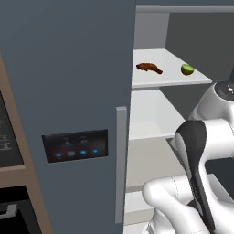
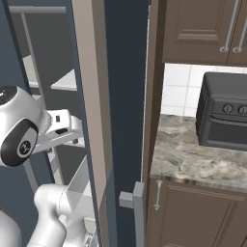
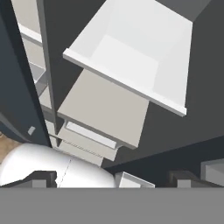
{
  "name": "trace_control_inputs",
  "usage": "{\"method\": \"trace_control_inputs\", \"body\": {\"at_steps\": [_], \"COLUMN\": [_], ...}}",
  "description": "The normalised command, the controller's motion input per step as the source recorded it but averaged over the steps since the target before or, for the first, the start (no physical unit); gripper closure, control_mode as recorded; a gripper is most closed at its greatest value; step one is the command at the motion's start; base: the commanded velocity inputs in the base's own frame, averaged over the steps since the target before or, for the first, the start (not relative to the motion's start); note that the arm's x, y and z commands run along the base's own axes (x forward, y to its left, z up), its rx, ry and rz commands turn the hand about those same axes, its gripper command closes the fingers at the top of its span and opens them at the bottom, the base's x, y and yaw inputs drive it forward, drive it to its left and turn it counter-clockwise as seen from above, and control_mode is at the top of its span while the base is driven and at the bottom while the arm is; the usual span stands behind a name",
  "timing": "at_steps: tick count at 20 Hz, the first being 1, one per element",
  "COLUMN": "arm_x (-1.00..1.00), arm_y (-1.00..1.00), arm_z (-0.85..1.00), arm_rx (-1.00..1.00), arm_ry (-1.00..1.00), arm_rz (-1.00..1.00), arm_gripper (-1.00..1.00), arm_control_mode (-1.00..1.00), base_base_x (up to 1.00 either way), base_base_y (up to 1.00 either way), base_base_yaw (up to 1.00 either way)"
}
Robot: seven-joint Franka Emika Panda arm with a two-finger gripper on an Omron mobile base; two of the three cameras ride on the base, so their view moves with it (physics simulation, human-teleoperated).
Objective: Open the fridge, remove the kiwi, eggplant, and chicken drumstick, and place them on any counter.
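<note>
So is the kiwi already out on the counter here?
No, the kiwi sits on a white fridge shelf, to the right of the chicken drumstick.

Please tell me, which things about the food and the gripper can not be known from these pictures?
- Eggplant: not found. In the left base view the fridge shelf holds the chicken drumstick and kiwi; the arm covers lower shelves.
- Gripper: hand view does show the fingertips, wide apart at the bottom.

You see the fridge in matt slate-blue, smooth white shelves, a marbled stone counter, and brown wood cabinets with metal handles.
</note>
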Motion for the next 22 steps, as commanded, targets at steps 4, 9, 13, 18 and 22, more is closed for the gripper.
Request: {"method": "trace_control_inputs", "body": {"at_steps": [4, 9, 13, 18, 22], "arm_x": [0.16, 0.28, 0.24, 0.02, 0.21], "arm_y": [0.0, 0.0, 0.0, -0.07, -0.01], "arm_z": [0.12, 0.11, 0.14, 0.14, 0.36], "arm_rx": [0.0, 0.0, 0.0, 0.01, 0.07], "arm_ry": [0.0, 0.01, 0.0, 0.0, 0.0], "arm_rz": [-0.2, -0.22, -0.13, -0.06, 0.0], "arm_gripper": [-1.0, -1.0, -1.0, -1.0, -1.0], "arm_control_mode": [-1.0, -1.0, -1.0, -1.0, -1.0], "base_base_x": [0.0, 0.0, 0.0, 0.0, 0.0], "base_base_y": [0.0, 0.0, 0.0, 0.0, 0.0], "base_base_yaw": [0.0, 0.0, 0.0, 0.0, 0.0]}}
